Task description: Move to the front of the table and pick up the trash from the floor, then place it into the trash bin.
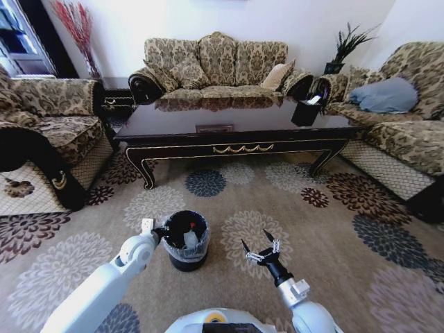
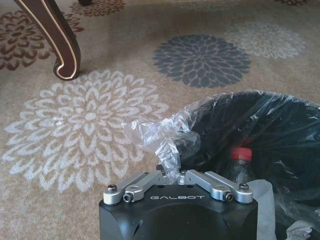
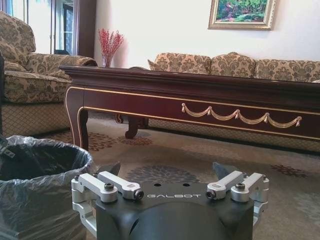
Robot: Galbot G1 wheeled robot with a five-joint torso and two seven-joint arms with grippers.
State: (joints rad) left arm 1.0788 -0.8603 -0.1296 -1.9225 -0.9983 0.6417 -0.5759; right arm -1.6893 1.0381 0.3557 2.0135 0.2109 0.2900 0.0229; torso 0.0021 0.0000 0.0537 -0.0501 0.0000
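Left gripper (image 2: 172,176): closest to your left wrist camera, jaws drawn together and pinching a twist of the clear bag (image 2: 160,137) at the bin's rim.
Trash bin (image 1: 186,258): you've got it on the floor (image 1: 333,229) in front of the table (image 1: 236,121), touching the left gripper (image 1: 161,234).
Trash: the bottle (image 2: 239,165) with the red cap is down inside the bin, just past your closed left jaws, with something white (image 1: 191,240) beside it.
Right gripper (image 1: 262,244): jaws spread wide, nothing between them; it hangs low over the carpet, just right of the bin and apart from it.
Right wrist view: the bin (image 3: 37,185) stands beside your right gripper (image 3: 167,172), the table's gold-trimmed apron (image 3: 240,116) ahead.
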